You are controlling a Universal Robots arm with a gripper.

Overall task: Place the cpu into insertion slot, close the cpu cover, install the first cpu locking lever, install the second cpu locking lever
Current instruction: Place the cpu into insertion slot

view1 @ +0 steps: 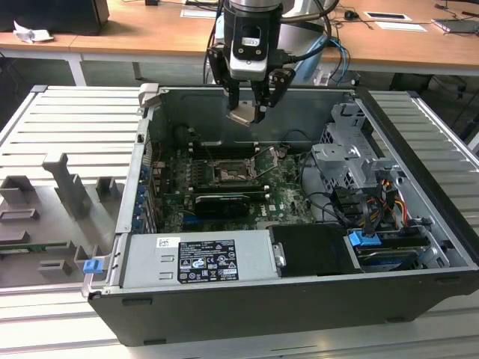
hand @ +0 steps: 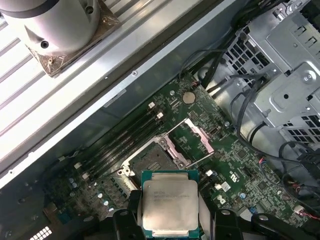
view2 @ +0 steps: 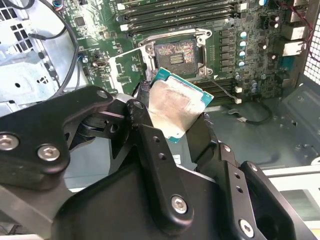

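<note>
Tan-silver metal marks the one cpu (hand: 170,201), clamped edge to edge between the two black fingers (view2: 145,125) of the pincer (hand: 170,220). Its green rim shows around the metal face in both wrist views, and fine lines of print run across that face. In the exterior view the pincer (view1: 245,114) hangs with the chip tilted, in the air above the open computer case (view1: 299,299), well apart from the board below. Beneath it lies the single insertion slot (hand: 152,160), a dark square in a silver rim, with nothing seated in it. The second wrist view shows its contact grid bare (view2: 175,54). The one cpu cover (hand: 197,135) stands swung open just beside the slot, green board showing through its square cut-out. One round silver coin cell (hand: 188,97) sits on the board beyond the cover. Nearer the front of the case, the grey power supply (view1: 150,262) carries one black label (view1: 206,259) dense with print and symbols. Two blue plastic tabs show, one at the case's corner on the exterior view's left (view1: 91,265), one among the cables on its right (view1: 364,241). The case lies on a ribbed grey desk (view1: 60,127), and a wooden desk (view1: 150,30) with papers runs behind.
</note>
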